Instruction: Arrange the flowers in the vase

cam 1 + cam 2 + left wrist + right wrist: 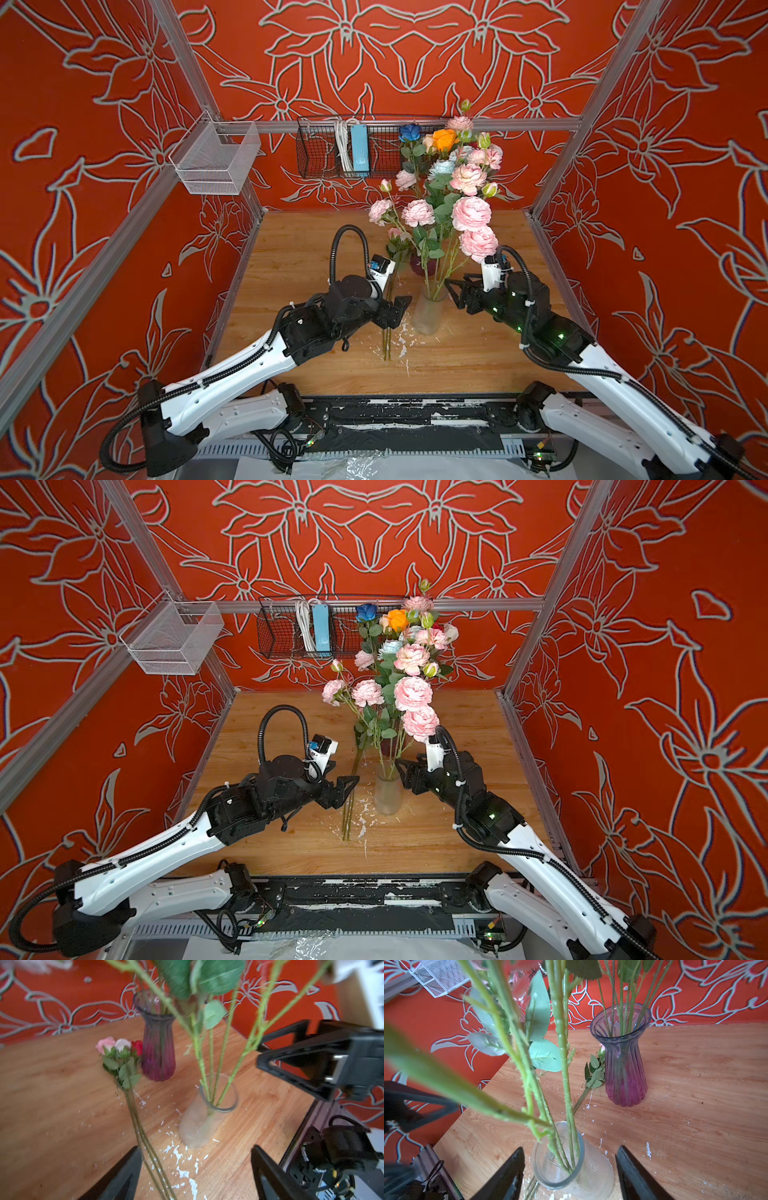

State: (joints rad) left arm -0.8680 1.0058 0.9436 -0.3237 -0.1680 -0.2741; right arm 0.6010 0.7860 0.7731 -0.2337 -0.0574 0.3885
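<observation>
A clear ribbed vase stands mid-table and holds several pink flowers on green stems. My right gripper is open, and its fingers are raised to the right of the vase's mouth. Three roses, pink, white and red, lie on the table left of the vase, their stems running toward the front. My left gripper hangs open over those stems, which pass just inside one fingertip. Behind, a purple vase holds blue, orange and pink blooms.
A black wire basket with a blue power strip hangs on the back rail. A white mesh basket hangs on the left post. White flecks dot the wooden table in front of the clear vase. Metal frame rails border the table.
</observation>
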